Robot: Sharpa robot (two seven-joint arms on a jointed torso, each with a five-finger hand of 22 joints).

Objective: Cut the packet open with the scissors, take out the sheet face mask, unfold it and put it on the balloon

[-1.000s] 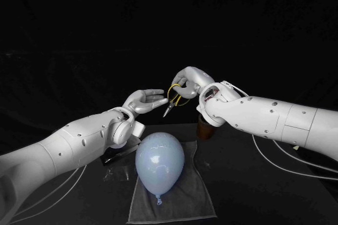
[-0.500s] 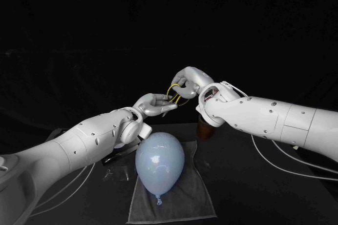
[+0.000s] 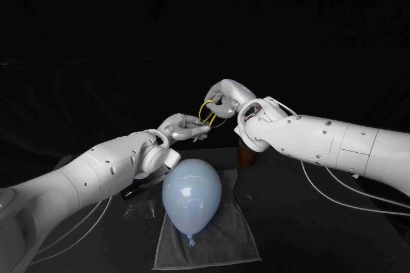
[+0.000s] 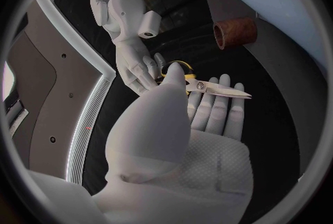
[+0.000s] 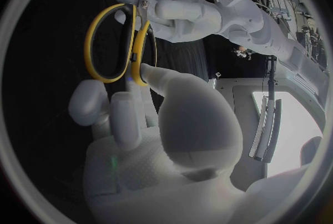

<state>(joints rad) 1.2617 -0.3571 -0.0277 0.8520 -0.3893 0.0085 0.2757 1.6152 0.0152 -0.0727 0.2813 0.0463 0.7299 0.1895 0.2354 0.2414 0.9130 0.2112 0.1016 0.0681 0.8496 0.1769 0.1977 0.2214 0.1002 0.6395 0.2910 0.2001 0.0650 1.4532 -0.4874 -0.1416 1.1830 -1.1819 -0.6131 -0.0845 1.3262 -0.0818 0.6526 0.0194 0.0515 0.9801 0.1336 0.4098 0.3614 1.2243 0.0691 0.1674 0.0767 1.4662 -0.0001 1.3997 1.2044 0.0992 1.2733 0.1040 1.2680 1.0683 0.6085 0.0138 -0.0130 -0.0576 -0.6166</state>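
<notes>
The white left arm (image 3: pixel 94 172) comes in from 8 o'clock and the white right arm (image 3: pixel 333 143) from 4 o'clock. Their hands meet just above the head view's middle. The silver left hand (image 3: pixel 181 127) is part open around the blades of the yellow-handled steel scissors (image 3: pixel 208 114). The silver right hand (image 3: pixel 224 98), at the left hand's 1 o'clock, curls down and holds the yellow loops.

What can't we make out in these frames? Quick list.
1. Head view: blades of the yellow-handled metal scissors, mostly hidden by the left hand and its fingers.
2. Head view: clear plastic item beside the pale blue balloon, dim and partly behind the left arm; unidentifiable.
3. Head view: brown cylinder, top covered by the right arm.
</notes>
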